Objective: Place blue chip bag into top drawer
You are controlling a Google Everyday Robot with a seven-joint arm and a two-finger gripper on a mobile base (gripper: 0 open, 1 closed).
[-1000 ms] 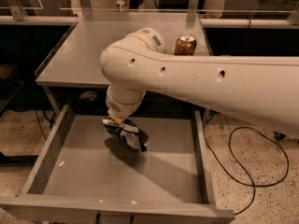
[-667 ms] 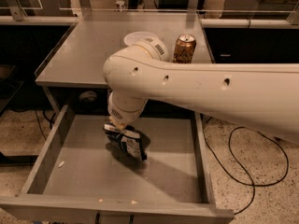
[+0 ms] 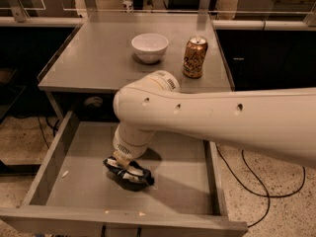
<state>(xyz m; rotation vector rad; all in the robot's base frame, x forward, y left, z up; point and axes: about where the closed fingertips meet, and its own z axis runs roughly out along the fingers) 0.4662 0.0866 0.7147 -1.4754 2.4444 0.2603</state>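
Observation:
The blue chip bag (image 3: 134,177) is dark and crinkled and rests low on the floor of the open top drawer (image 3: 51,156), left of its middle and near the front. My gripper (image 3: 123,167) reaches down from the big white arm (image 3: 207,120) and is shut on the bag's left end. The wrist hides most of the gripper. The drawer is pulled out below the grey tabletop (image 3: 94,63).
A white bowl (image 3: 149,47) and an orange-brown soda can (image 3: 195,57) stand on the tabletop at the back right. A black cable (image 3: 279,189) lies on the speckled floor to the right of the drawer. Small crumbs lie on the drawer floor.
The arm has moved down and toward the drawer's front, bringing the bag from above the drawer floor onto it. The bowl, hidden before, is now in full view.

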